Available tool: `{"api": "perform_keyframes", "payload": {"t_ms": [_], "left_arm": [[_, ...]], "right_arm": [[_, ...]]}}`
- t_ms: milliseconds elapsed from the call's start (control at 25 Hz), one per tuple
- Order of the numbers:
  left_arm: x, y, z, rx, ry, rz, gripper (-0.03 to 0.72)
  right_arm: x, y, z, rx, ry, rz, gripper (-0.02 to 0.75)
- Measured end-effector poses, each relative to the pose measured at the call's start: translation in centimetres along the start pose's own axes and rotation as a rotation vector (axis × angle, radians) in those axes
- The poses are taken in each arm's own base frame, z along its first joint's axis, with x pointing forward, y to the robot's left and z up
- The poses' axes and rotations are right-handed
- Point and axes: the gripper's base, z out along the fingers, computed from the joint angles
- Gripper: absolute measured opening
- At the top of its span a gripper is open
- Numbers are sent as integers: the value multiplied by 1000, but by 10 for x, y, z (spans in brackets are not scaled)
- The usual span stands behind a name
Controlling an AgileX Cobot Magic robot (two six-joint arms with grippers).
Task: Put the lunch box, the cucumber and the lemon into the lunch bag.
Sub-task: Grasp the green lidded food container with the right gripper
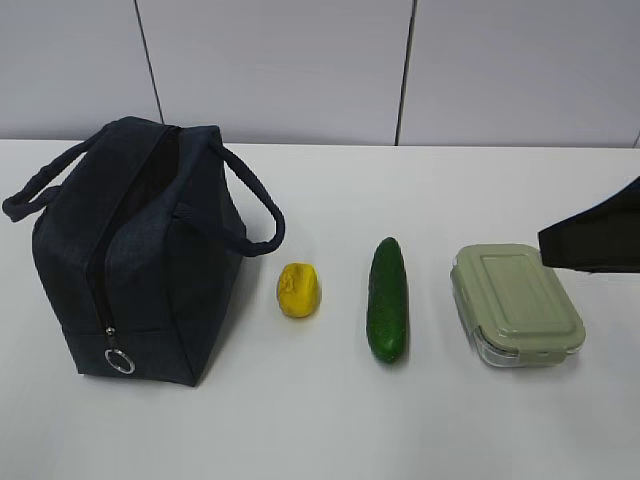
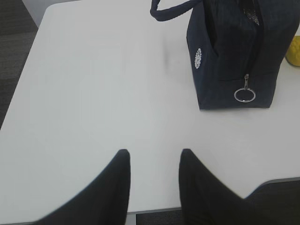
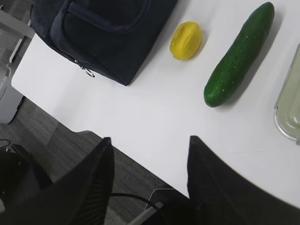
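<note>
Both sets of jaws, left gripper (image 2: pixel 152 161) and right gripper (image 3: pixel 150 147), hang parted, empty, above the table (image 1: pixel 300 420).

This looks like a lab or an office test room — not a home. A plain white counter (image 1: pixel 330 420) stands against a pale panelled wall (image 1: pixel 280 70) with dark vertical seams. Below the counter edge there is grey carpet floor (image 3: pixel 56 126) and a black cable (image 3: pixel 136 199) — typical for a workplace.
</note>
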Motion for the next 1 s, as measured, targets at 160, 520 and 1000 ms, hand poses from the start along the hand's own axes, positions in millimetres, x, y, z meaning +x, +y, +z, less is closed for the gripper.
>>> {"api": "perform_keyframes", "payload": {"t_ms": [160,520,1000], "left_arm": [[0,0,0,0,0,0,239],[0,0,0,0,0,0,239],[0,0,0,1,0,-1,239]], "right_arm": [[-12,-31,4,8,41,85,382],[-28,-116,9,-64,-17,322,355],[-36,-199,45,-58,109,415,352]]}}
